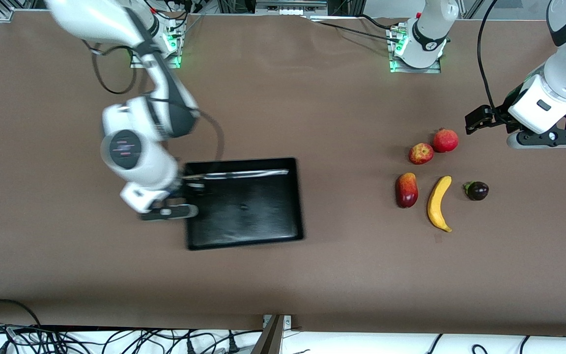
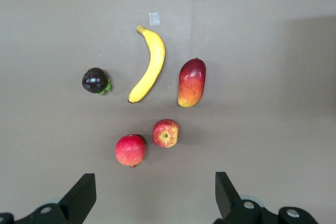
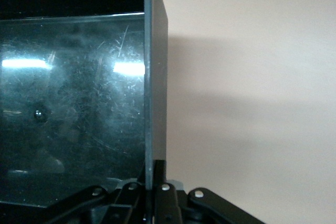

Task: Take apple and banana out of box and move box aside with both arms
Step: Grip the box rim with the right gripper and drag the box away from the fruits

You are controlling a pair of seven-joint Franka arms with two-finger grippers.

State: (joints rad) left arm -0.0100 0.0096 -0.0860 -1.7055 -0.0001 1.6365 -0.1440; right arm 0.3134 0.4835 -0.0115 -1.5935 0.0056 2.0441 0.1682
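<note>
The right gripper [image 1: 181, 196] has its jaws clamped on the wall of the black box [image 1: 243, 204] at the end toward the right arm's end of the table; the right wrist view shows the thin wall [image 3: 155, 77] running straight out from between the closed fingers. The box is empty, glossy floor bare. It is held at one wall only (a pinch on a thin plastic edge), so a pull could swing the box about that point or let the wall slip free, more so if the move is quick.

The left gripper [image 1: 479, 119] hangs with jaws wide apart, holding nothing, over bare table just beside the pomegranate-like red fruit [image 1: 445, 140], well apart from the box. With the box as landmark, the fruits all lie out of it toward the left arm's end of the table: the apple [image 1: 421, 153], the banana [image 1: 439, 203], a mango-like fruit [image 1: 407, 190] and a small dark purple fruit [image 1: 477, 191]. If the left arm reaches toward the box, it could knock the fruits, and the round ones would roll.
</note>
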